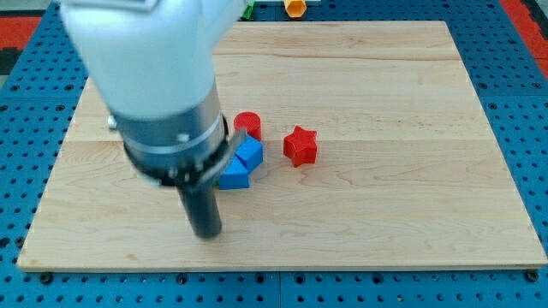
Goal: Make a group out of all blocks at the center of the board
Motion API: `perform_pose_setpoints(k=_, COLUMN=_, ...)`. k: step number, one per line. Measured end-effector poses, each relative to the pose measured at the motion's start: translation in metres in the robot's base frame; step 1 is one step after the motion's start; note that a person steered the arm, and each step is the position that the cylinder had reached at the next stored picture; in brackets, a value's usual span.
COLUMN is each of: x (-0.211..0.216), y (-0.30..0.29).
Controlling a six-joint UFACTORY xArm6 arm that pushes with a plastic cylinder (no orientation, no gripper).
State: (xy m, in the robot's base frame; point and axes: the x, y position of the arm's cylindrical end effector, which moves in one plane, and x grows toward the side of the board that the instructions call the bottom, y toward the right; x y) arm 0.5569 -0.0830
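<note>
My tip [206, 233] rests on the board near the view's bottom left, below the cluster of blocks. The arm body hides the yellow and green blocks. A red cylinder [248, 124] stands just above a blue cube [250, 153], which touches a blue triangular block [234, 175] at its lower left. A red star-shaped block [300, 145] lies apart, to the right of the blue cube. An orange block [295, 8] and a green block [247, 10] sit off the board at the view's top.
The wooden board [411, 171] lies on a blue perforated table [531, 103]. The arm's large white and grey body [145, 77] fills the view's upper left.
</note>
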Motion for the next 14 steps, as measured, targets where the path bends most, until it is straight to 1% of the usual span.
perform_pose_setpoints(k=2, x=-0.077, y=0.029)
perform_pose_setpoints(k=3, x=-0.081, y=0.034)
perform_pose_setpoints(k=4, x=-0.021, y=0.022)
perform_pose_setpoints(k=5, x=0.017, y=-0.008)
perform_pose_setpoints(k=6, x=0.002, y=-0.056)
perform_pose_setpoints(k=8, x=-0.071, y=0.01)
perform_pose_setpoints(k=9, x=-0.049, y=0.017)
perform_pose_setpoints(k=10, x=-0.037, y=-0.069)
perform_pose_setpoints(k=11, x=-0.063, y=-0.068)
perform_pose_setpoints(k=12, x=-0.09, y=-0.007)
perform_pose_setpoints(k=13, x=-0.096, y=0.023)
perform_pose_setpoints(k=14, x=-0.042, y=0.0)
